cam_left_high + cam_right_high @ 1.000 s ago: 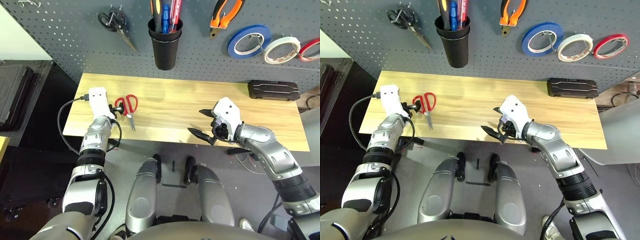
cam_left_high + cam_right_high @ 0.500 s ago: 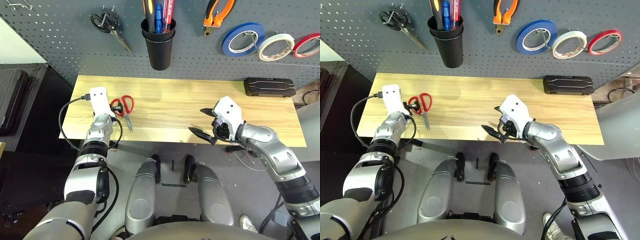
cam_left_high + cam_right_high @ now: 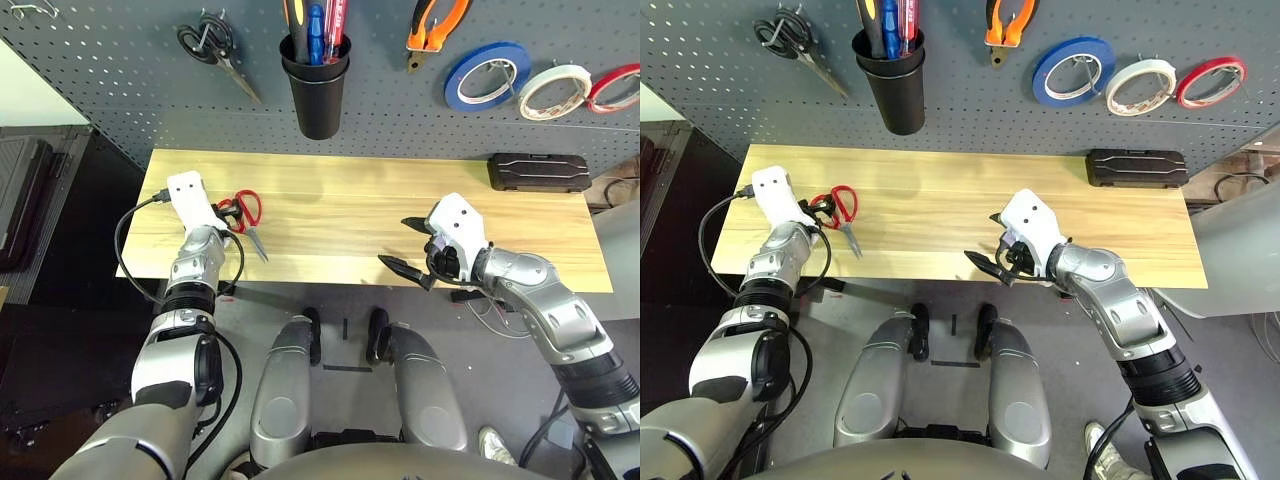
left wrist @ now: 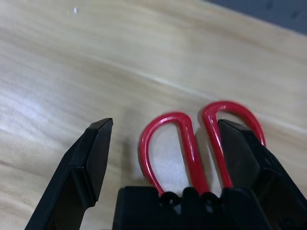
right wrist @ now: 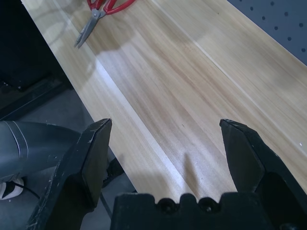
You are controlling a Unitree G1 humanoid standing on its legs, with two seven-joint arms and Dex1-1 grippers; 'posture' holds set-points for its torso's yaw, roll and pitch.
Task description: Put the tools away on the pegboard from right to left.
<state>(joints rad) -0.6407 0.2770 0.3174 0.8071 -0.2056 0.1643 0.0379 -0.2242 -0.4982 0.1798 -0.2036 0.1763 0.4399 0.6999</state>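
Toward nine o'clock on the wooden table (image 3: 400, 215), the red-handled scissors (image 3: 246, 214) lie flat, the one tool not yet hung. On the pegboard (image 3: 120, 80) the white tape roll (image 3: 564, 94), the orange-and-black-handled pliers (image 3: 433, 24) and the cup holder (image 3: 318, 92) with its handles are already in place, so I judge the last and leftmost step to be in hand: picking up the scissors.

The left gripper (image 4: 163, 148) is spread wide, nothing clamped, and sits right at the handles. In the left wrist view one red loop lies between the fingers while the other loop is partly under the right-hand finger (so the straddle looks off-centre). The next move seems to call for a small sideways shift to take both loops, or the neck, between the fingers, then closing and lifting toward a free hook; a bare one shows at the board's upper left, beyond the black-handled scissors (image 3: 212, 48).

The scissors' long axis runs from about eleven to five o'clock in the head view: handles toward the pegboard and the left gripper, blades closed and pointing toward the table's near edge.

The right gripper (image 3: 408, 243) hangs spread and empty over the near edge at roughly four o'clock, well apart from the scissors.
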